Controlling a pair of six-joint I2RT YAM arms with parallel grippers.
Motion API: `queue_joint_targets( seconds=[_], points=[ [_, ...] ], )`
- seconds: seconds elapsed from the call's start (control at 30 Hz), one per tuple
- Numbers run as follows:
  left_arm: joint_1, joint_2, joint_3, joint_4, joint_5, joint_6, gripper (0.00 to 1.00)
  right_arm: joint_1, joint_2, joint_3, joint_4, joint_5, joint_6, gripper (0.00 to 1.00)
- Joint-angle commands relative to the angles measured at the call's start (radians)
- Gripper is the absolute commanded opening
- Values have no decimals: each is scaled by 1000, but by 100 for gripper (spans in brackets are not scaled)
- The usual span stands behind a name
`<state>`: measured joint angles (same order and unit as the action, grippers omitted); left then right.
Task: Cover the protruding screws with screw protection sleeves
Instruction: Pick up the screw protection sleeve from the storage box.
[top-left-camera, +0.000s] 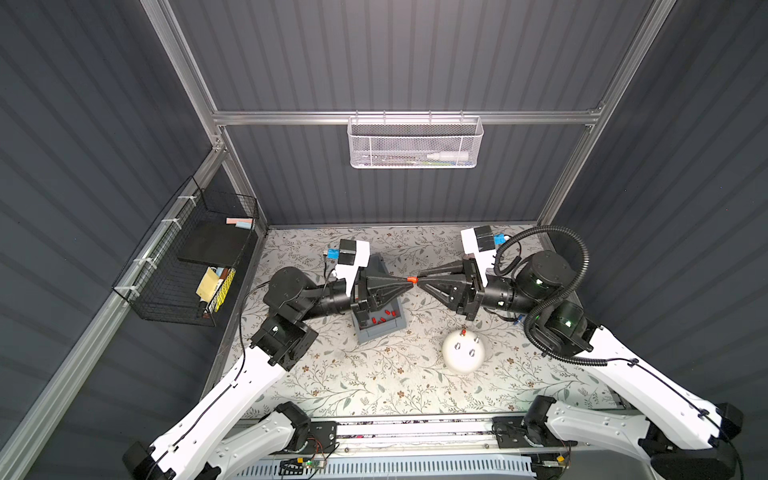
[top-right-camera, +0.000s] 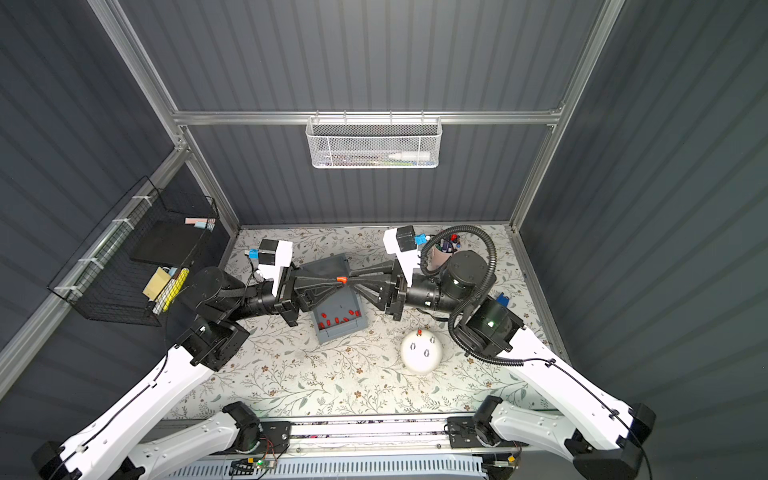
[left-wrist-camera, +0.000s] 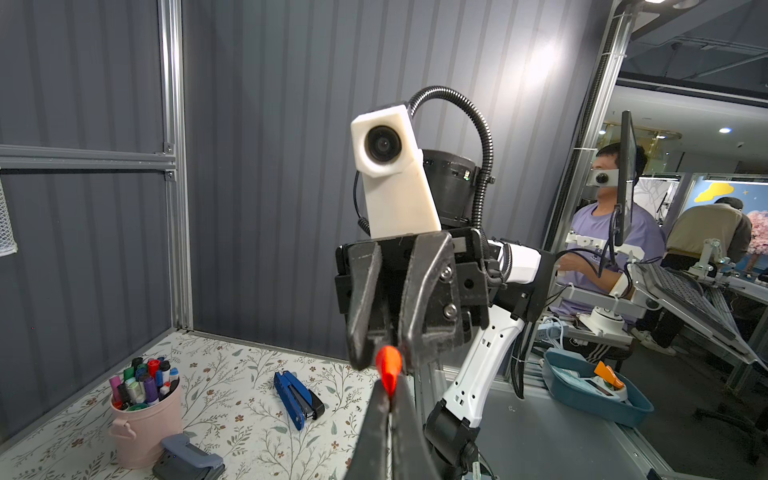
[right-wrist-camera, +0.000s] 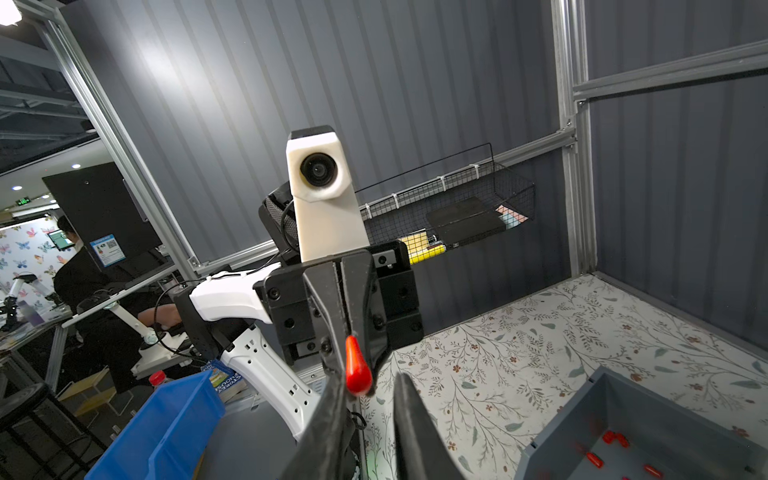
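Pinching a red sleeve (top-left-camera: 411, 279) tight, the left claw (top-left-camera: 406, 281) meets the right claw (top-left-camera: 419, 278), whose fingers stand apart on either side of it.

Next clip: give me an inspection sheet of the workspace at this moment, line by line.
Surface: floral-patterned table.
Job's things: white dome carries one capped screw and three bare screws; loose sleeves lie in the grey bin.
Clutter: pink pen cup, blue stapler, grey device.
Grippers: left gripper shut on a red sleeve; right gripper open at its free end, contact unclear.
Cables: corrugated hose loops over the right arm.
Surroundings: black wire basket, white mesh basket, people outside.
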<state>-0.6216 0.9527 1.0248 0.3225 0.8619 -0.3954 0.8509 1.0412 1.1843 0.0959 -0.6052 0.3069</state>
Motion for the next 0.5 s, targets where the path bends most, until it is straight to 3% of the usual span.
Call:
queue_joint_targets(
  seconds=[0.0,0.27,0.47],
  points=[
    [-6,6,4,33,8,-26,0,4,3,0,2,-13,-3,25],
    [-6,23,11,56,9,-53,0,4,9,5,-18,-22,-14,17],
    [-6,38,6,84,6,-78,0,4,19,6,-19,-28,-11,0]
  ],
)
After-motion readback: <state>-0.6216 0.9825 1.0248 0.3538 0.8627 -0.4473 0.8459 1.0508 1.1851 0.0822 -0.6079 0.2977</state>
